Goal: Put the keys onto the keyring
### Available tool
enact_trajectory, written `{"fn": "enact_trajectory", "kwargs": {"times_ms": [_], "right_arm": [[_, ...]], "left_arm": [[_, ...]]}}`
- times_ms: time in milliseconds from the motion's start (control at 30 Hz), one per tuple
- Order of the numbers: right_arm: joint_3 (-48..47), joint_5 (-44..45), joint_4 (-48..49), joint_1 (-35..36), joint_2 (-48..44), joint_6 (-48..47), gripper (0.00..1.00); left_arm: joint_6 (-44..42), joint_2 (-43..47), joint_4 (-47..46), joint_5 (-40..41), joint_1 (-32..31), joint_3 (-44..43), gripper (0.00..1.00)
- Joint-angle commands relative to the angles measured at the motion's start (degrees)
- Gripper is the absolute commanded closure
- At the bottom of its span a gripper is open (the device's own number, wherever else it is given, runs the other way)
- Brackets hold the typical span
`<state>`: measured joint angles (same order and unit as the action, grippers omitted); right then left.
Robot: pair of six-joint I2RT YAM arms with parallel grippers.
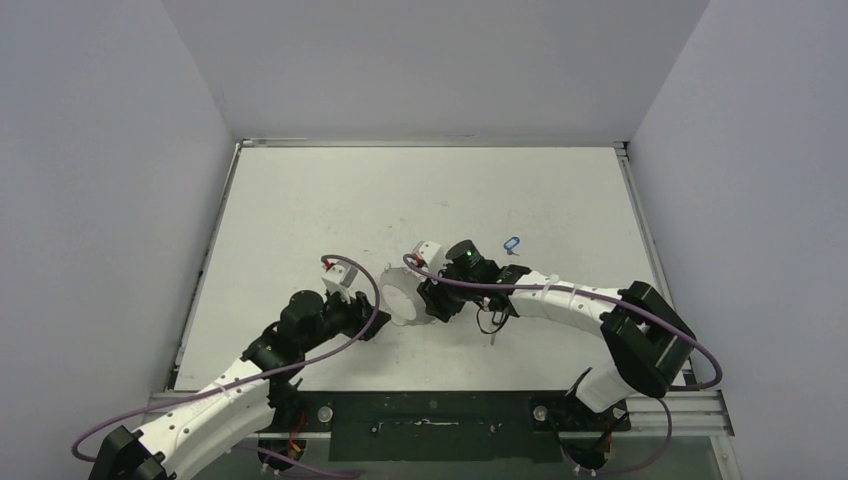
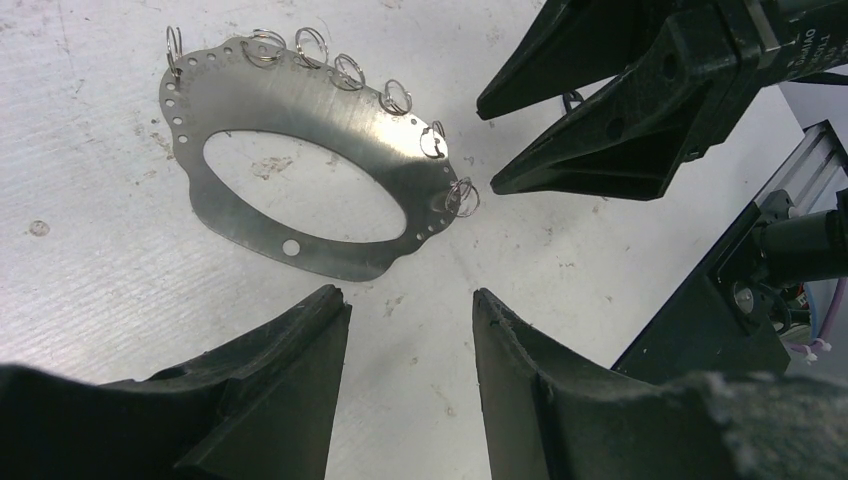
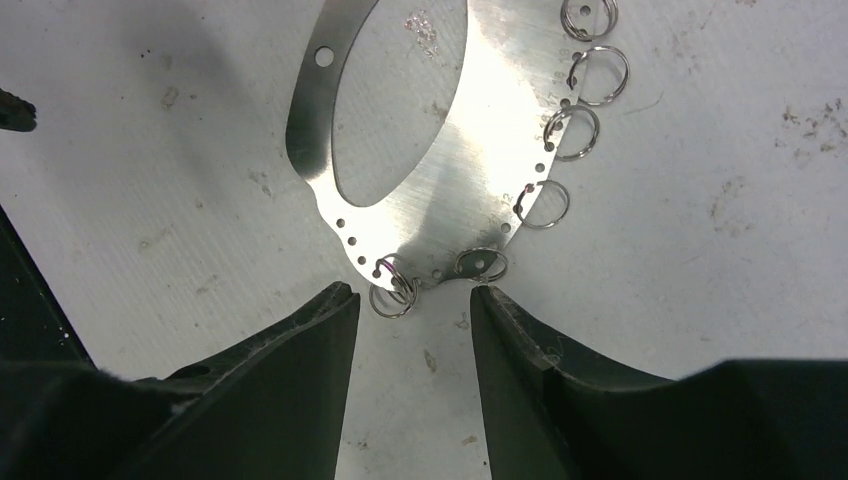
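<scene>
The keyring [image 1: 393, 300] lies flat on the table between the two grippers, a shiny plate [image 2: 300, 100] with a big oval hole and several wire loops along one rim [image 3: 490, 130]. One key with a blue head [image 1: 511, 243] lies on the table beyond the right arm, apart from the ring. My left gripper [image 2: 408, 295] is open and empty, just short of the plate's plain edge. Opposite it, my right gripper [image 3: 412, 292] is open too, with its tips right at two loops of the plate [image 2: 487, 147]. A small dark looped thing [image 1: 487, 321] lies by the right forearm; I cannot tell whether it is a key.
The white table [image 1: 300, 200] is walled on three sides by grey panels. A metal rail [image 1: 430, 410] runs along the near edge by the arm bases. Purple cables loop off both arms.
</scene>
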<state>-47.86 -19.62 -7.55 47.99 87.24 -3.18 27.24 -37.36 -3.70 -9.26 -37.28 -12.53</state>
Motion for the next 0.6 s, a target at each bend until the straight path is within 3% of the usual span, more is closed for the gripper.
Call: {"fn": "enact_trajectory", "kwargs": {"times_ms": [0, 333, 567], "right_arm": [[0.91, -0.90, 3.29, -0.73, -3.61, 1.51, 0.54], [2.33, -2.25, 3.01, -1.39, -2.11, 2.32, 0.56], [6.48, -2.27, 9.90, -3.33, -2.43, 13.10, 0.57]], "left_arm": [[-0.65, 0.85, -3.23, -0.35, 0.36, 0.43, 0.53], [1.25, -1.92, -8.31, -0.72, 0.36, 1.92, 0.54], [1.14, -11.02, -18.43, -3.33, 0.22, 1.80, 0.55]]}}
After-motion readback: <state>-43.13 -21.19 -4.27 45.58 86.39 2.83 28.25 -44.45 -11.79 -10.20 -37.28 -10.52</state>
